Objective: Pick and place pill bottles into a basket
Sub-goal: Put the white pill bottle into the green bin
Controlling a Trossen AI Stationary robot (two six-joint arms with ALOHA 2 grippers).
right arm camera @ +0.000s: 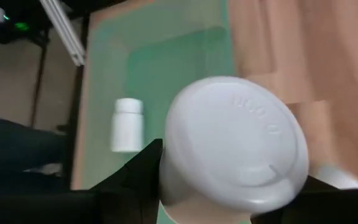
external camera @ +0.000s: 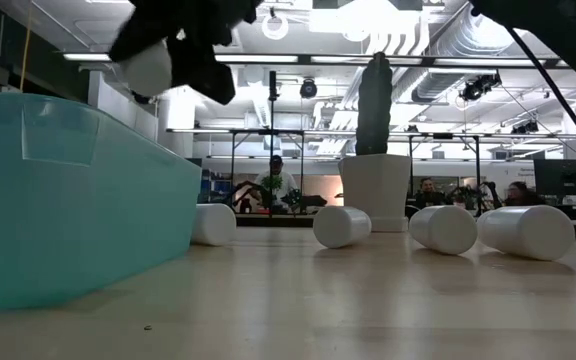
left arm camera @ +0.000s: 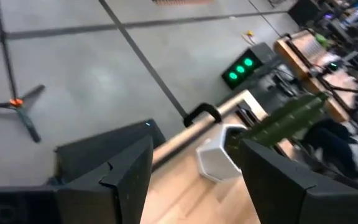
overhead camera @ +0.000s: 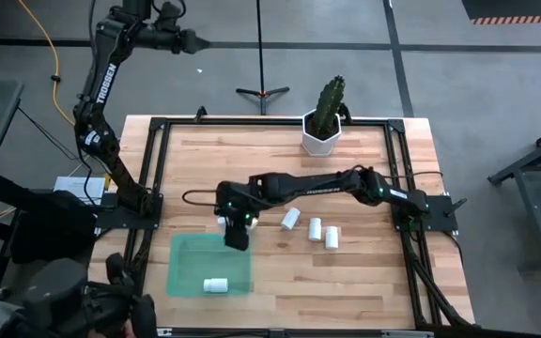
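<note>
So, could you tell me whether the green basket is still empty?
No, one pill bottle already lies on its side inside the basket.

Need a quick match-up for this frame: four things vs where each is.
1. right gripper
2. pill bottle in its fingers
3. pill bottle on its side
4. cactus pot

a. lying inside the basket
b. far edge of the table
c. held above the basket
d. over the basket's far right corner

Pairs: 1-d, 2-c, 3-a, 4-b
</note>
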